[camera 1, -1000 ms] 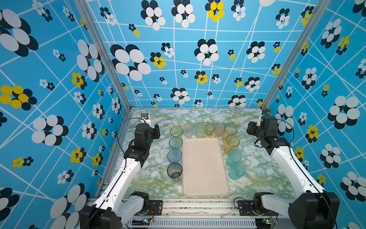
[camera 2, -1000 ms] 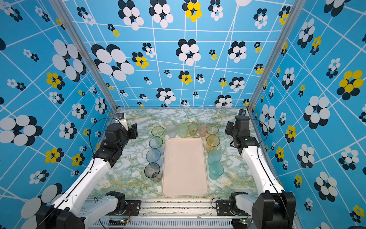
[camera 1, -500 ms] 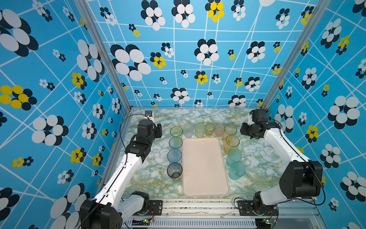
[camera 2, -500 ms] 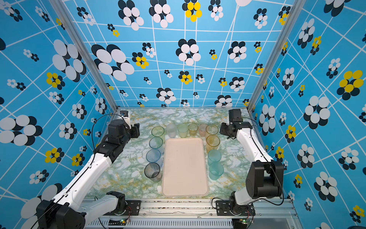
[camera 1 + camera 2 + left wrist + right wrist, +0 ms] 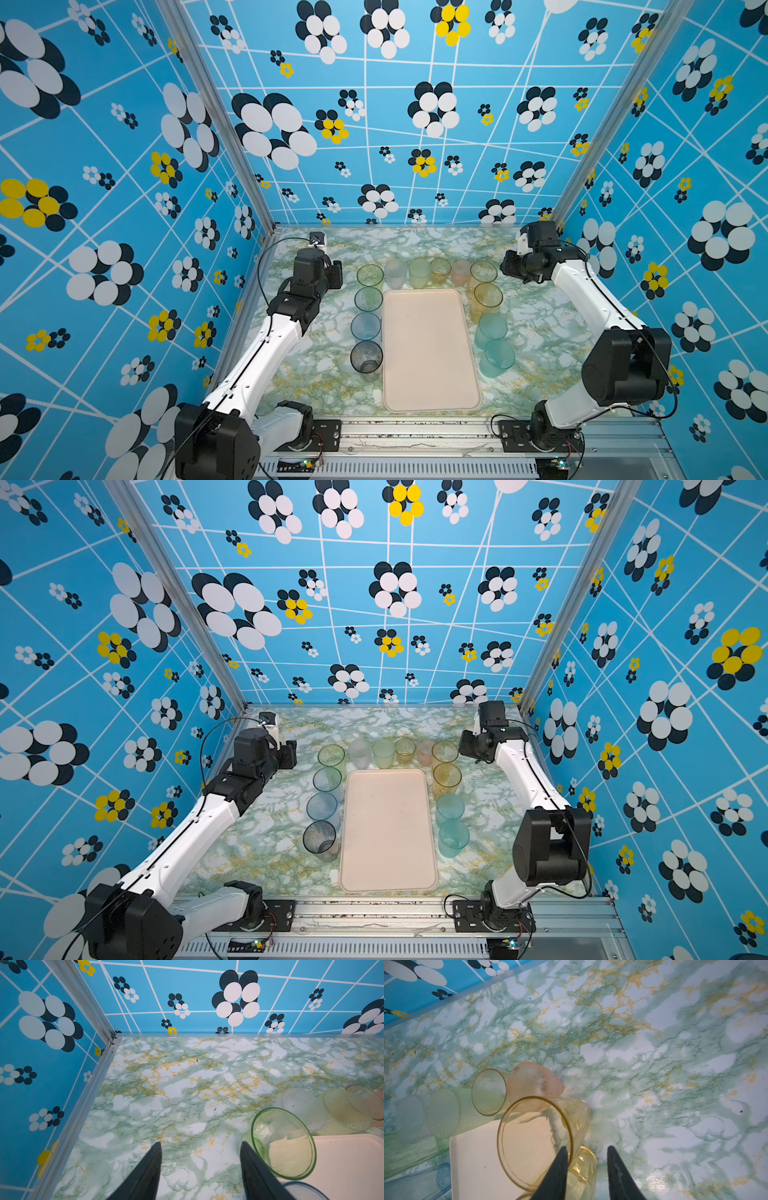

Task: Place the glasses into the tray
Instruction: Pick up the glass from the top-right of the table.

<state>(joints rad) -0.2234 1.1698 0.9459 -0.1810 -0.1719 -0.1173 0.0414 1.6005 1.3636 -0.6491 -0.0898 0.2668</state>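
Tinted plastic tumblers (image 5: 369, 275) ring three sides of the bare cream tray (image 5: 430, 353), mid-frame; none inside. My left gripper (image 5: 200, 1144) and right gripper (image 5: 587, 1148) hang with jaws apart, empty. I judge the tumblers light, slick, flexible: pinch a rim wall gently.
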